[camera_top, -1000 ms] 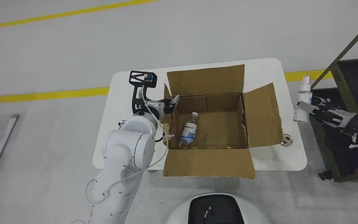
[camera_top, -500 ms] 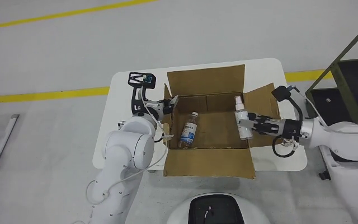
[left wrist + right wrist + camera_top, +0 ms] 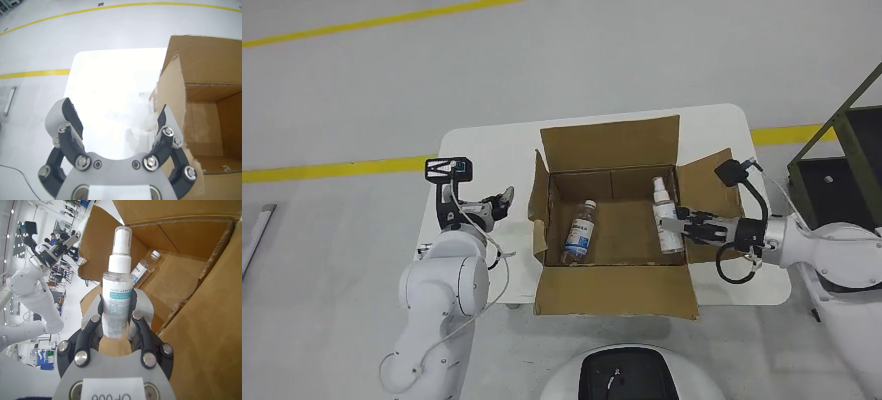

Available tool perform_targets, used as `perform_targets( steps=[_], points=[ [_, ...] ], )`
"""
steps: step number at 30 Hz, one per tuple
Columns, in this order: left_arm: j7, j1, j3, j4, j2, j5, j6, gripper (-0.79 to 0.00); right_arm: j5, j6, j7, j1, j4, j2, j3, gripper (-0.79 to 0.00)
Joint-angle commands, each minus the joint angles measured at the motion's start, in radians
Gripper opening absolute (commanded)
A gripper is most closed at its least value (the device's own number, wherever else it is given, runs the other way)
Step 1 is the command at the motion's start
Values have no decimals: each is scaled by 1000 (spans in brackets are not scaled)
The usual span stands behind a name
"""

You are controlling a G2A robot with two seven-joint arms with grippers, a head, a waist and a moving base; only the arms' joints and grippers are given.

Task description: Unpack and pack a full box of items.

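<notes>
Right gripper (image 3: 117, 305), fingers clamped round the waist of a spray bottle (image 3: 117, 289), probably light, stiff and slippery, holds it over the box's (image 3: 614, 291) right side; left gripper (image 3: 117, 116), fingers apart, hangs over the counter's (image 3: 492, 150) left edge

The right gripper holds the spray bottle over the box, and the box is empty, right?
Not empty: the top view shows a water bottle lying inside the box. The right gripper does hold the spray bottle over the box.

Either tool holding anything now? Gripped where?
Right tool is shut on the spray bottle, gripping its labelled lower body; the cap end sticks out free. Left tool is open, empty.
</notes>
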Motion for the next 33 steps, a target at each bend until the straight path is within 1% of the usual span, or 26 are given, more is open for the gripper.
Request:
perform_targets(
  steps=[1,5,9,11,12,14,17,19,31,33],
  points=[
    [0,0,0,0,0,0,0,0,-50,49,-30,14,3,-4,-66,-785],
    [0,0,0,0,0,0,0,0,-152,169,-121,65,24,-18,-212,-785],
    [0,0,0,0,0,0,0,0,-316,311,-222,128,66,-35,-353,-785],
    [0,0,0,0,0,0,0,0,-349,402,-306,149,98,-48,-400,-785],
    [0,0,0,0,0,0,0,0,-349,431,-336,153,102,-55,-429,-785],
    [0,0,0,0,0,0,0,0,-406,477,-375,173,120,-64,-479,-785],
    [0,0,0,0,0,0,0,0,-419,541,-403,199,159,-79,-526,-785],
    [0,0,0,0,0,0,0,0,-417,552,-413,209,173,-84,-540,-785],
    [0,0,0,0,0,0,0,0,-417,552,-413,209,173,-84,-540,-785],
    [0,0,0,0,0,0,0,0,-430,538,-430,195,162,-84,-540,-785]
  ],
)
